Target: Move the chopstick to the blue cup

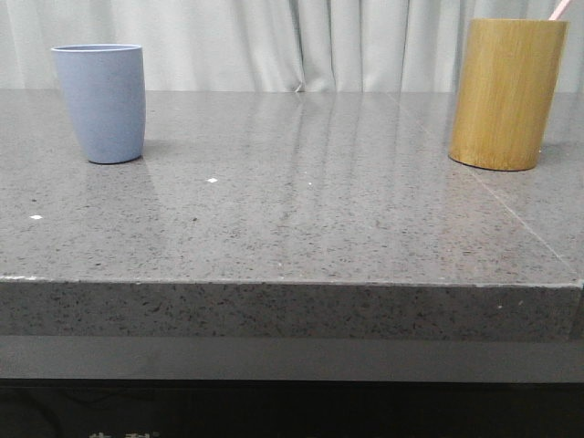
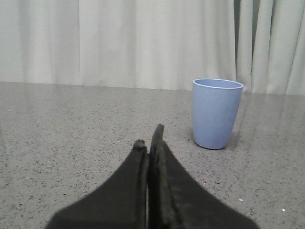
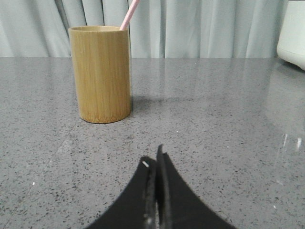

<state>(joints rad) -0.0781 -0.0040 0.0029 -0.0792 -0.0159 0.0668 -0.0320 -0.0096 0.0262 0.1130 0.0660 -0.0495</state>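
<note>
**Mara:** Pale curtains (image 1: pixel 274 41) hang behind a grey speckled stone counter (image 1: pixel 292 228). What stands on it?

**Jon:** Two vessels, well apart. In the front view the blue cup (image 1: pixel 100 102) is upright at the far left, and a bamboo cylinder (image 1: pixel 507 93) is upright at the far right.

**Mara:** And the chopstick?

**Jon:** Its pink tip (image 1: pixel 558 9) pokes out over the rim of the bamboo cylinder, leaning to one side. The right wrist view shows it more clearly: the chopstick (image 3: pixel 129 14) rises slanted from inside the holder (image 3: pixel 101 74), resting against the rim. Its lower part is hidden inside.

**Mara:** How does the left gripper stand?

**Jon:** The left gripper (image 2: pixel 149 138) has its black fingers pressed together with nothing between them, low over the counter. The blue cup (image 2: pixel 215 113) stands beyond it and off to one side, not touching.

**Mara:** The right one?

**Jon:** The right gripper (image 3: pixel 153 157) is likewise closed on nothing, fingers meeting along a thin seam. The bamboo cylinder stands ahead of it, clear of the fingers. A white rounded object (image 3: pixel 291 31) sits at the counter's far edge; I cannot tell what it is.
</note>
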